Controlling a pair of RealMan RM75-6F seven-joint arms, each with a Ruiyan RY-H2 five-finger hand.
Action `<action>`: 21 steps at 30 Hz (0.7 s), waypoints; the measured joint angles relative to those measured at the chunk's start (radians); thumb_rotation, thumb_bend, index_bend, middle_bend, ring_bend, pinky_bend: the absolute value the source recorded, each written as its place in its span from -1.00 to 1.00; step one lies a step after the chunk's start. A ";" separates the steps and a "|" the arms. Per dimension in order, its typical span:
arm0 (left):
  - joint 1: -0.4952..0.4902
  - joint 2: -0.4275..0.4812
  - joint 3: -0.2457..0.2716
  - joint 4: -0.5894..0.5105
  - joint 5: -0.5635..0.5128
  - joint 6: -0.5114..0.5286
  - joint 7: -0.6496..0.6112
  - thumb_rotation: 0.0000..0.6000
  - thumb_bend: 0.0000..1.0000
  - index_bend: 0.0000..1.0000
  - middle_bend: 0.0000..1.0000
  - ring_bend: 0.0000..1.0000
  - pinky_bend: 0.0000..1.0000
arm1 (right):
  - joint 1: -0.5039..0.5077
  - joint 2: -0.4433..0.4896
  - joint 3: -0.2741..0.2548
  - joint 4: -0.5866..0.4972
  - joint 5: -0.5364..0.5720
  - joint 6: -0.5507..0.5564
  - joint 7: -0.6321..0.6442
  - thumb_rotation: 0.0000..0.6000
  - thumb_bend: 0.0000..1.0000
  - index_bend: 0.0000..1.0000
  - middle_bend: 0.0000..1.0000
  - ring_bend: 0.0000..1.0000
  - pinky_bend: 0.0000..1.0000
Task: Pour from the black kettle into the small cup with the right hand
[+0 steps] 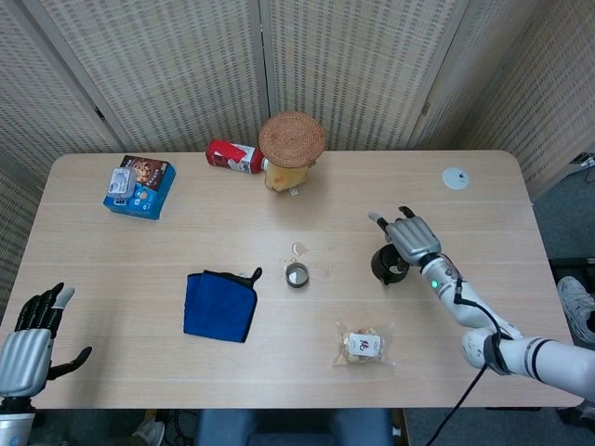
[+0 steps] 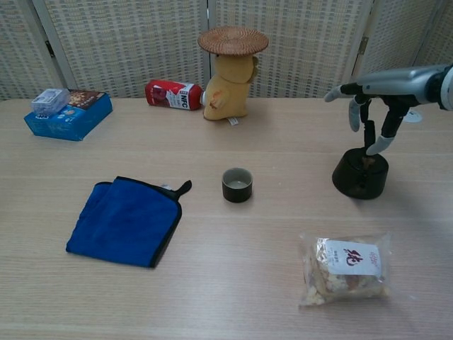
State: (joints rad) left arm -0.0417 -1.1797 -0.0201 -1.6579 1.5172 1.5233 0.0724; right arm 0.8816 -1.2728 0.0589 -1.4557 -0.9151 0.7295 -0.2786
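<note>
Fingers (image 2: 383,142) of the right hand (image 2: 375,106) hang spread above the black kettle (image 2: 361,174), their tips near its top; whether any tip touches the handle cannot be told, and nothing looks firmly gripped. In the head view the same right hand (image 1: 414,240) hovers over the kettle (image 1: 388,264), which stands upright on the bench (image 1: 521,214). The small cup (image 2: 237,184) sits upright well to the kettle's left, near the bench's middle, with the blue cloth (image 2: 127,219) further left and a snack bag (image 2: 347,269) in front of the kettle. The left hand (image 1: 28,344) is held above the bench's near-left corner, its fingers apart and holding nothing. My judgement is that the grasp is not yet made, and the risk lies there: closing with only the tips on the handle would give a shallow hold, so the kettle could swing or slip once lifted. A downward push off-centre might tip it over. Later, a tilt begun short of the cup would spill onto the bench.
</note>
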 measured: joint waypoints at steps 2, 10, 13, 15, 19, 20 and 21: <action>0.000 0.001 0.001 0.001 0.002 0.001 -0.003 1.00 -0.56 -0.94 -1.00 -1.00 -1.00 | -0.022 0.028 -0.011 -0.037 -0.018 0.028 -0.005 1.00 -0.91 -0.86 -0.18 -0.33 -0.85; 0.002 0.001 0.004 0.001 0.010 0.004 -0.010 1.00 -0.56 -0.94 -1.00 -1.00 -1.00 | -0.094 0.114 -0.047 -0.136 -0.054 0.084 -0.013 1.00 -0.92 -0.86 -0.28 -0.37 -0.82; 0.001 -0.001 0.005 -0.001 0.012 0.002 -0.007 1.00 -0.56 -0.94 -1.00 -1.00 -1.00 | -0.105 0.131 -0.053 -0.144 -0.049 0.084 -0.019 1.00 -0.93 -0.86 -0.33 -0.45 -0.82; 0.000 -0.001 0.006 -0.001 0.013 0.001 -0.007 1.00 -0.56 -0.94 -1.00 -1.00 -1.00 | -0.107 0.134 -0.055 -0.142 -0.044 0.082 -0.024 1.00 -0.96 -0.86 -0.39 -0.51 -0.82; -0.002 -0.004 0.007 -0.006 0.016 -0.001 -0.002 1.00 -0.56 -0.94 -1.00 -1.00 -1.00 | -0.106 0.132 -0.055 -0.119 -0.027 0.069 -0.035 1.00 -0.99 -0.86 -0.50 -0.64 -0.82; -0.002 -0.004 0.007 -0.008 0.016 -0.001 -0.001 1.00 -0.56 -0.94 -1.00 -1.00 -1.00 | -0.105 0.130 -0.056 -0.108 -0.021 0.064 -0.039 1.00 -1.00 -0.86 -0.51 -0.66 -0.82; -0.002 -0.004 0.007 -0.010 0.016 -0.001 0.000 1.00 -0.56 -0.94 -1.00 -1.00 -1.00 | -0.104 0.127 -0.058 -0.096 -0.015 0.057 -0.044 1.00 -1.00 -0.86 -0.52 -0.67 -0.82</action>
State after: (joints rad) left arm -0.0435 -1.1835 -0.0134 -1.6682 1.5329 1.5227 0.0722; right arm 0.7778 -1.1457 0.0013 -1.5516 -0.9302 0.7866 -0.3230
